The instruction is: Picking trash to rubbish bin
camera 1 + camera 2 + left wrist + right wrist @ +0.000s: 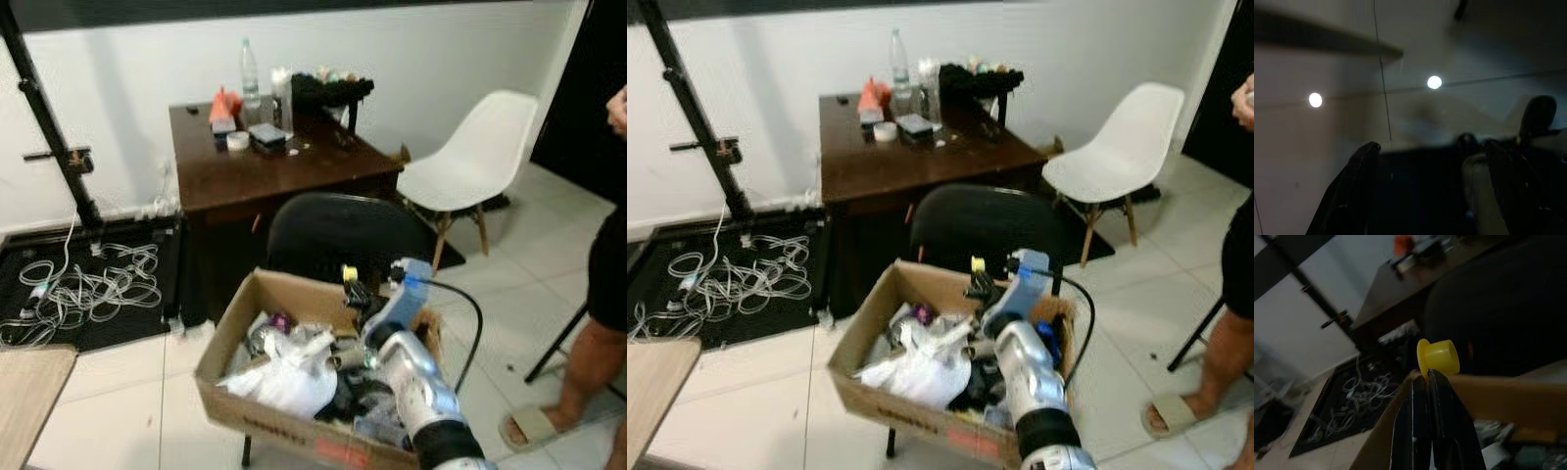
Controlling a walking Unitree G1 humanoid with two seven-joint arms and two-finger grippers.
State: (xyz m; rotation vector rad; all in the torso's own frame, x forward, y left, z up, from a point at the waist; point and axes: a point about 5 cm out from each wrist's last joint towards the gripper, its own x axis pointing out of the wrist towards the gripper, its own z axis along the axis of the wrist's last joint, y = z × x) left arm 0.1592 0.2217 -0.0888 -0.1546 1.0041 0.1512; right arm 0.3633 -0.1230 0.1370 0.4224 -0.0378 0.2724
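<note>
White floor tiles are surrounding the cardboard box [257,294] of rubbish; the right gripper [350,284] is holding a yellow cap [1437,355] in closed fingers directly above its far rim.

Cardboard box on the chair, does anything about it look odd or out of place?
Yes: the cardboard box of trash sits on a black chair, not the floor, its front edge overhanging. The right gripper holds a yellow cap above it.
</note>
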